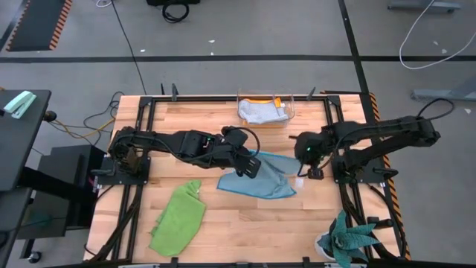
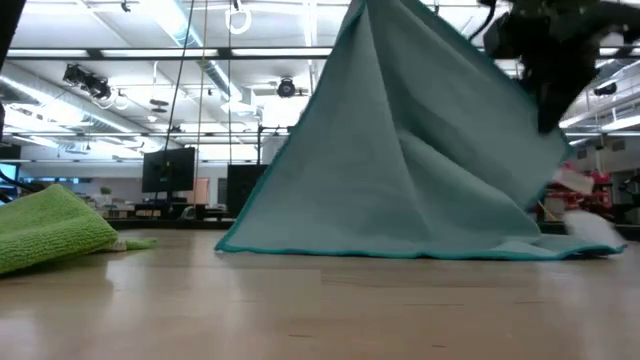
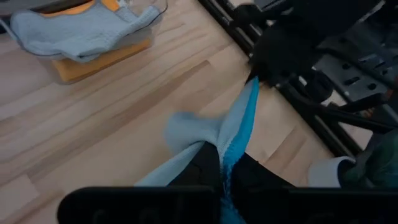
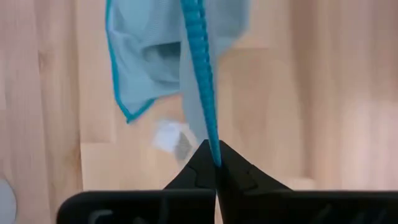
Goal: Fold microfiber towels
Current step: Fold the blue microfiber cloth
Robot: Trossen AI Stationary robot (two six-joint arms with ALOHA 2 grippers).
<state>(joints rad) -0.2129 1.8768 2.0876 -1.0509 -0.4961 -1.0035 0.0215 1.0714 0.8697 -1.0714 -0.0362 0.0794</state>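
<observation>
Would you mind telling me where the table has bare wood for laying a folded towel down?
Free: the front strip between the lime green towel and the teal plant, and the far left corner beside the clear box. Crowded: mid-table, where both grippers hold the light blue towel.
</observation>
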